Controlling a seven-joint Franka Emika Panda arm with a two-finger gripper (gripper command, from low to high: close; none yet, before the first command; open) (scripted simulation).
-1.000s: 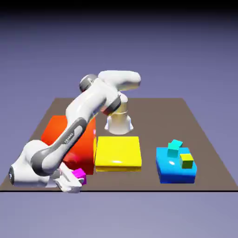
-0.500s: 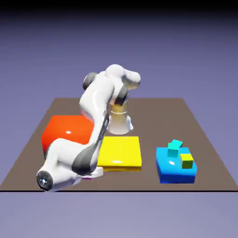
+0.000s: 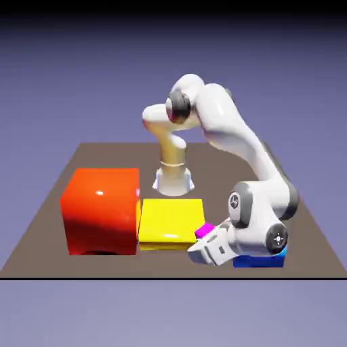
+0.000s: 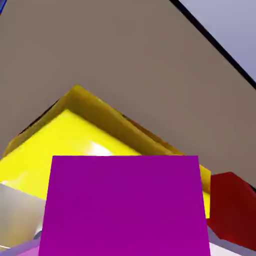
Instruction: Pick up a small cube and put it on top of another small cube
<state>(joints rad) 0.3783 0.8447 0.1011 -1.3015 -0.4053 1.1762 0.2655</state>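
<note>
Between the jaws of the gripper (image 3: 207, 242), by the yellow block's (image 3: 171, 219) right front corner: the small cube (image 3: 205, 230), magenta, clamped and carried, filling the hand view's lower half (image 4: 125, 205); pickup done, placement pending; the target cube is hidden behind the arm, over the blue block (image 3: 261, 261); table edge (image 3: 101, 276) close in front; open room toward the exterior view's right looks scant.

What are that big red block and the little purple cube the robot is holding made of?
It's a rendered scene, so this goes only by look. The red block seems like glossy plastic: bright highlights on top and rounded edges. The purple cube looks like smooth plastic too, flat and even in colour close up.
</note>
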